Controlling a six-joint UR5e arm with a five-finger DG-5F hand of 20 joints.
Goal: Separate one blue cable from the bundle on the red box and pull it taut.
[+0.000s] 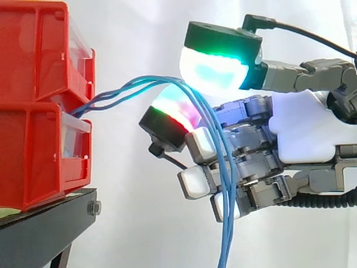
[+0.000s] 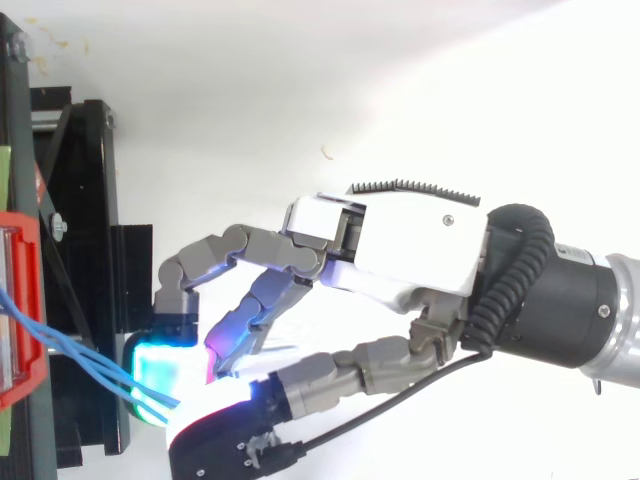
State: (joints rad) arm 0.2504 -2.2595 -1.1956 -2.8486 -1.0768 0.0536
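Fingertips [image 1: 215, 72] of my hand [image 1: 301, 128] were pinched on the blue cables [image 1: 146, 82], with a glowing cyan pad above and a red-and-green one below. My hand sat level with two stacked red bins [image 1: 33, 67] on a black stand [image 1: 44, 223], before a white curtain. The cables left the gap between the bins, arched across to my pinch, then draped over my curled lower fingers and hung downward. Seen from above, the blue cables [image 2: 90, 365] ran as close strands from the bins' edge into my glowing pads. I appeared to hold several strands, not one, and they sagged, so I judged the separating unfinished. To do it well, I needed to ease the pinch, let the extra strands slip off and keep just one between the pads. Then I could draw straight away from the bins, slowly, watching that the stack did not shift.
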